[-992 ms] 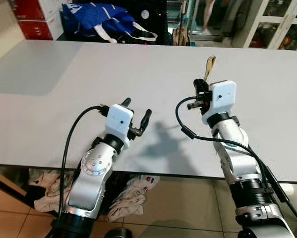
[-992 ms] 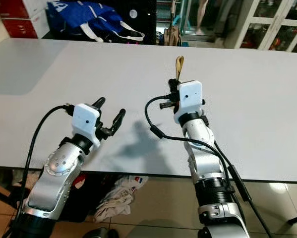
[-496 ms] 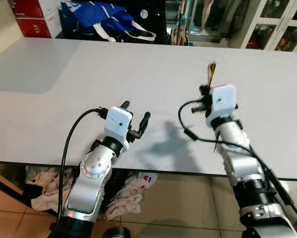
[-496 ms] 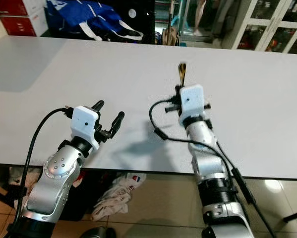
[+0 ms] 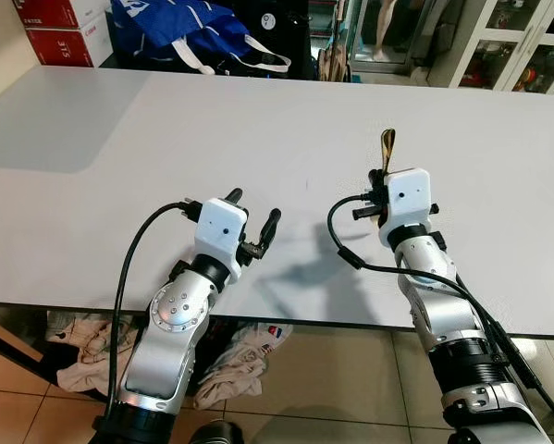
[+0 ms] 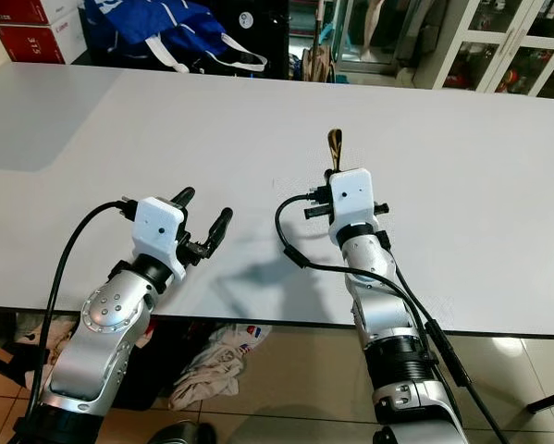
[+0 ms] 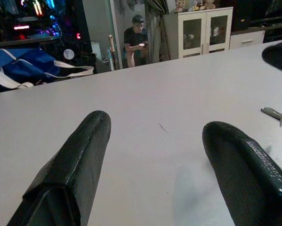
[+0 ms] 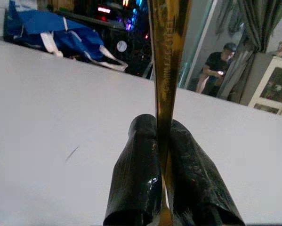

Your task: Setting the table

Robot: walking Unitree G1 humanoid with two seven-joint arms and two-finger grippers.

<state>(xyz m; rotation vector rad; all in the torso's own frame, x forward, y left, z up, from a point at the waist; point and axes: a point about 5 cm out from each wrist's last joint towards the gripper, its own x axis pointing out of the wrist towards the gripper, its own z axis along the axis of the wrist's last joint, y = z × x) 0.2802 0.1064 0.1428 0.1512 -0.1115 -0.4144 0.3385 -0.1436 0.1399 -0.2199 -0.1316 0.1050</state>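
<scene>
A gold-coloured piece of cutlery (image 5: 387,148) stands upright above the white table (image 5: 147,139), its handle pinched between the two black fingers (image 8: 141,179) of my right gripper (image 5: 380,180), which is shut on it. The shiny handle (image 8: 168,66) runs up through the right wrist view; which kind of utensil it is cannot be told. My left gripper (image 5: 253,215) hovers low over the table near its front edge, open, with nothing between its fingers (image 7: 79,160). It is a forearm's length to the left of the right one.
A blue bag (image 5: 189,28) and red boxes (image 5: 59,23) lie beyond the table's far edge. White glass-door cabinets (image 5: 512,46) stand at the back right. A person (image 7: 136,42) stands in the background. Crumpled clothes (image 5: 240,356) lie on the tiled floor under the table.
The view has shifted slightly. My right gripper has drawn back a little toward the near side with the cutlery still held upright. The left gripper has stayed where it was.
</scene>
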